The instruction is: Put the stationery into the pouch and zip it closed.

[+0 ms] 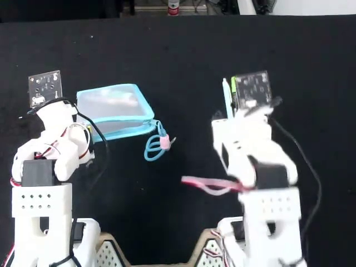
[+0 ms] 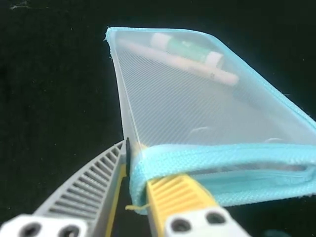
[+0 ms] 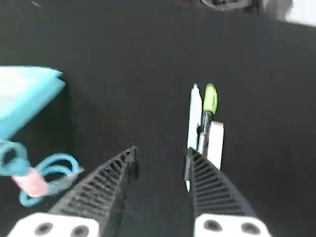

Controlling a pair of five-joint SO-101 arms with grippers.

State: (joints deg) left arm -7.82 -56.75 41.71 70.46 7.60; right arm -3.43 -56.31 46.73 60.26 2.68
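Note:
A light blue mesh pouch (image 1: 114,108) lies at the left of the black table, with pen-like items (image 2: 190,57) showing through its mesh. My left gripper (image 2: 136,175) is shut on the pouch's corner (image 2: 148,173) by the zipper band. A blue cord loop with a pink tag (image 1: 157,143) trails from the pouch's right end. A white pen (image 3: 193,116), a green-capped marker (image 3: 208,106) and a white eraser-like block (image 3: 215,143) lie together just ahead of my right gripper (image 3: 160,160), which is open and holds nothing.
The black table (image 1: 183,61) has wide free room behind and between the arms. A pink-and-white cable (image 1: 208,185) hangs off the right arm. The table's far edge runs along the top, with clutter behind it.

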